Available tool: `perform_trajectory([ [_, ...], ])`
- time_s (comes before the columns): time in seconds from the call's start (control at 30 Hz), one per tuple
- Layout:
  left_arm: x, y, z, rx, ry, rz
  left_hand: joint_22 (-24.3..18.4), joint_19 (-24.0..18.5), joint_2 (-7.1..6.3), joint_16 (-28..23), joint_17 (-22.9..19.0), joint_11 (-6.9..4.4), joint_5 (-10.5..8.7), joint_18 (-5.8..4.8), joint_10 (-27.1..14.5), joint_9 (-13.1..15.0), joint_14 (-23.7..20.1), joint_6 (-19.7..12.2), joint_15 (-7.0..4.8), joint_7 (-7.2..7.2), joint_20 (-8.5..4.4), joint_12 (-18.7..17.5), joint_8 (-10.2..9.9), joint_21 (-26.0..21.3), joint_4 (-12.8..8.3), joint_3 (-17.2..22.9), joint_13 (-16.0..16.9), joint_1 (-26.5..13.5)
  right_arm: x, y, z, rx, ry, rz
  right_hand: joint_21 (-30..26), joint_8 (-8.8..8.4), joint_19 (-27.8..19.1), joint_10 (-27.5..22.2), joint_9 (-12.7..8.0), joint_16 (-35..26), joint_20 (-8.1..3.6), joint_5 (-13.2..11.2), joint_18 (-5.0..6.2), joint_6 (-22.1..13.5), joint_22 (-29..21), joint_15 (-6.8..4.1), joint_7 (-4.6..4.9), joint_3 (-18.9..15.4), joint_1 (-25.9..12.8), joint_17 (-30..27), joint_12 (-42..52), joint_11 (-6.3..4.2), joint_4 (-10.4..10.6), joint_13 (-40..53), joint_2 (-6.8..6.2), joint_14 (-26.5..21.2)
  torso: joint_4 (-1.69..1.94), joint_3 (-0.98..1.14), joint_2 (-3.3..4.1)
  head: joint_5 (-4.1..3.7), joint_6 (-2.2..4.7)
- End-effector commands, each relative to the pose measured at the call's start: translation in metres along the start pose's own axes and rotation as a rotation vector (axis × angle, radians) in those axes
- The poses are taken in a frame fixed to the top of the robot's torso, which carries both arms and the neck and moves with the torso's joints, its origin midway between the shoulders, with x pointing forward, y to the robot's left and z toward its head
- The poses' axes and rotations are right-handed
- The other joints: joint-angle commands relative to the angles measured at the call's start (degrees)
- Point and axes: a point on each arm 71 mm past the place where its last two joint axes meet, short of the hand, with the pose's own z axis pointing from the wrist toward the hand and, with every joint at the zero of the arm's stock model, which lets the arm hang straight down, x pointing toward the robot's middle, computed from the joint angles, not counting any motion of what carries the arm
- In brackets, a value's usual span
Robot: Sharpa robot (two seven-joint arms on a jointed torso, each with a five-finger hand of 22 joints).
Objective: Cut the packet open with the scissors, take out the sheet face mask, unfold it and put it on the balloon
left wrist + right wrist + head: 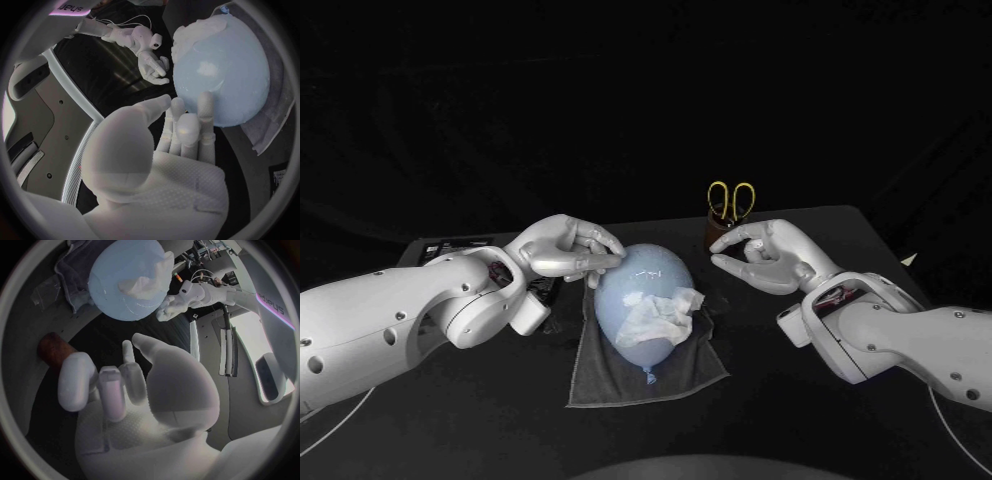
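A pale blue balloon [643,290] lies on a grey cloth [610,375] in the middle of the table. The white sheet mask [661,312] sits crumpled on the balloon's right flank, toward its knot. My left hand [568,250] rests its fingertips [203,102] against the balloon's [225,75] left upper side and holds nothing. Just right of the balloon, my right hand [762,255] hovers apart from it, fingers curled and empty. In the right wrist view the mask [147,282] clings to the balloon [119,290] beyond my right hand [125,385].
Yellow-handled scissors [731,200] stand in a brown holder [55,350] at the table's far edge, behind the right hand. A flat black device [228,347] lies at the table's left side, by the left arm.
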Motion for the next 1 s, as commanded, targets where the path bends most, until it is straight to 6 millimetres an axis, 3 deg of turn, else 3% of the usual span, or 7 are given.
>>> perform_trajectory([
  [0.03, -0.001, -0.005, -0.004, 0.070, 0.015, -0.045, -0.1, -0.3, 0.17, -0.3, -0.2, 0.01, -0.04, 0.59, -0.4, -0.1, -0.6, 0.5, -0.05, 0.00, -0.02, -0.3, -0.2, -0.4, -0.1, -0.2, -0.1, 0.7, -0.002, -0.012, -0.001, 0.120, -0.032, 0.057, 0.5, 0.08, 0.5, 1.2, 0.1, 0.3, -0.09, -0.9, -0.26, 0.4, 10.3, -0.48, -0.06, -0.1, -0.5, 15.1, 1.0, -0.12, 0.6, 8.7, 0.12, 6.0, 0.03, 0.02, 0.05, -0.25, 0.40],
  [0.13, -0.004, -0.004, -0.008, 0.073, 0.012, -0.056, -0.1, -0.4, 0.24, -0.4, -0.3, -0.03, -0.03, 0.60, -0.5, -0.2, -0.7, 0.6, -0.08, -0.04, -0.03, -0.4, -0.3, -0.4, -0.2, -0.3, -0.2, 0.8, 0.000, -0.017, -0.002, 0.143, -0.018, 0.050, 0.5, 0.00, 0.5, 1.5, 0.0, 0.3, -0.17, -1.5, -0.26, 0.3, 10.3, -0.55, -0.10, -0.3, -0.5, 15.1, 1.4, -0.17, 0.7, 9.0, 0.07, 6.0, 0.04, 0.02, 0.04, -0.40, 0.59],
  [0.33, -0.008, -0.001, -0.014, 0.071, 0.002, -0.066, -0.1, -0.4, 0.39, -0.4, -0.2, -0.05, -0.03, 0.61, -0.5, -0.3, -0.7, 0.8, -0.11, -0.07, -0.05, -0.4, -0.2, -0.4, -0.3, -0.3, -0.3, 1.0, 0.005, -0.021, -0.007, 0.141, 0.008, 0.030, 0.5, -0.08, 0.5, 1.5, 0.0, 0.3, -0.21, -1.8, -0.26, 0.2, 10.2, -0.57, -0.09, -0.3, -0.5, 15.1, 1.4, -0.17, 0.7, 9.1, 0.00, 6.0, -0.05, 0.09, 0.05, -1.55, 0.75],
  [0.47, -0.012, 0.003, -0.019, 0.075, -0.022, -0.088, -0.1, -0.4, 0.54, -0.7, -1.0, -0.05, -0.03, 0.61, -0.4, -0.3, -1.0, 0.9, -0.12, -0.04, -0.07, -0.4, -0.2, -0.4, -0.3, -0.3, -0.3, 1.1, 0.007, -0.021, -0.010, 0.111, 0.027, 0.030, 0.2, -0.23, 0.4, 1.4, -0.1, 0.3, -0.24, -1.7, -0.22, 0.0, 10.2, -0.58, -0.06, -0.2, -0.3, 15.1, 1.3, -0.16, 0.6, 8.9, 0.19, 6.0, -0.08, 0.16, -0.03, -1.72, 0.77],
  [0.7, -0.020, 0.007, -0.026, 0.107, -0.072, -0.169, -0.6, -2.0, 1.40, -6.5, -11.2, 0.53, -0.01, 0.53, -1.9, -1.4, -6.3, 0.6, 0.39, 0.55, 0.30, -4.7, -0.6, -1.7, -0.3, -0.7, -4.2, 1.8, 0.011, -0.020, -0.014, 0.083, 0.061, 0.046, 0.0, -0.59, 0.3, 1.2, -0.2, 0.3, -0.25, -1.5, -0.18, -0.5, 10.1, -0.52, 0.15, -0.3, -0.1, 15.1, 1.0, -0.03, 0.7, 8.7, 0.09, 6.0, -0.09, 0.25, -0.13, -2.01, 0.94],
  [0.8, -0.023, 0.009, -0.030, 0.116, -0.097, -0.206, -1.0, -3.2, 1.77, -10.6, -17.7, 0.90, -0.02, 0.48, -2.4, -1.8, -9.9, 0.4, 0.76, 0.88, 0.68, -7.5, -0.7, -2.7, -0.2, -1.1, -6.7, 2.1, 0.013, -0.020, -0.015, 0.077, 0.071, 0.068, -0.1, -0.67, 0.3, 1.2, -0.2, 0.3, -0.24, -1.5, -0.17, -0.6, 10.1, -0.49, 0.20, -0.3, -0.2, 15.1, 1.0, 0.02, 0.7, 8.7, 0.09, 6.0, -0.03, 0.21, -0.08, -2.07, 1.06],
  [1.0, -0.029, 0.016, -0.036, 0.117, -0.139, -0.250, -1.6, -4.6, 2.41, -13.8, -19.4, 1.29, 0.02, 0.49, -1.6, -2.6, -11.6, 0.5, 1.17, 1.27, 1.28, -11.4, -0.7, -4.1, -0.2, -2.4, -10.8, 2.7, 0.019, -0.022, -0.017, 0.076, 0.099, 0.113, -1.6, -1.07, -0.3, 0.6, -0.4, 0.3, -0.11, -2.2, 0.07, -1.1, 9.7, -0.26, 0.49, -0.6, -0.2, 15.1, 0.2, 0.29, 0.9, 8.0, 0.08, 6.0, 0.00, 0.21, -0.11, -2.18, 1.04],
])
